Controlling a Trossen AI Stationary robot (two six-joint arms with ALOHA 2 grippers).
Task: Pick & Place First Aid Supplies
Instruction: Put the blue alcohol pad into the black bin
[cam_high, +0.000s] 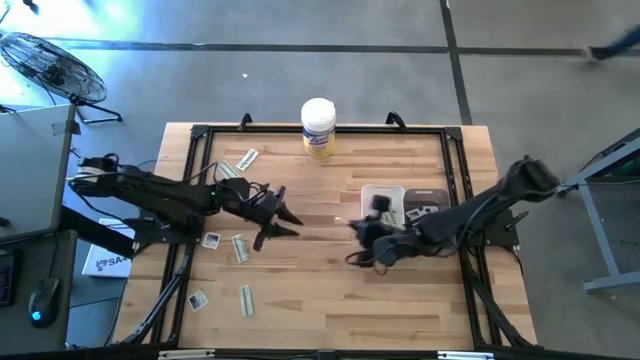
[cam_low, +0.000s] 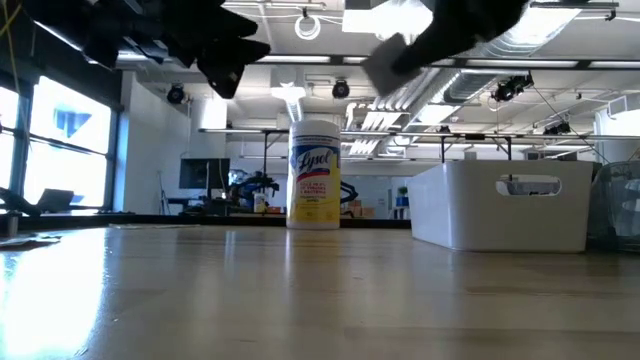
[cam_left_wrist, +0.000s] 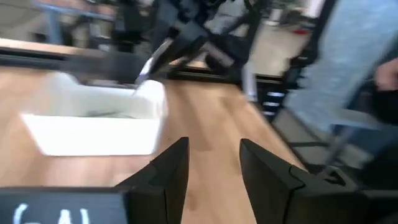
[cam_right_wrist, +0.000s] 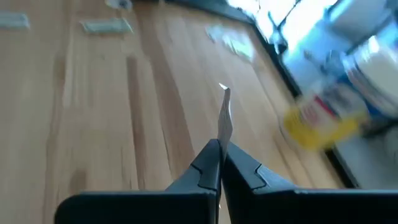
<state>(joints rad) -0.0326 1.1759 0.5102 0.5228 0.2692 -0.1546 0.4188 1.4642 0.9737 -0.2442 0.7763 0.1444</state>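
Several small flat packets, the first aid supplies, lie on the left half of the wooden table, among them a pale strip (cam_high: 247, 158) and a white square (cam_high: 211, 240). My left gripper (cam_high: 288, 222) hovers open beside them, its fingers (cam_left_wrist: 171, 171) with nothing between. My right gripper (cam_high: 355, 235) is shut on a thin white packet (cam_right_wrist: 224, 118) above the table's middle, just left of the white bin (cam_high: 385, 192). My right gripper pinches one end of the thin white packet (cam_right_wrist: 222, 138) between its two fingertips. The fingers slant down from the table's right side. The packet shows edge-on, sticks out past the fingertips and is lifted clear of the table.
A tall white canister with a yellow label (cam_high: 318, 127) stands at the middle of the far edge. The white bin (cam_low: 500, 205), right of centre, holds some packets. A black frame (cam_high: 200, 135) runs round the table top. Bare wood lies at the near middle.
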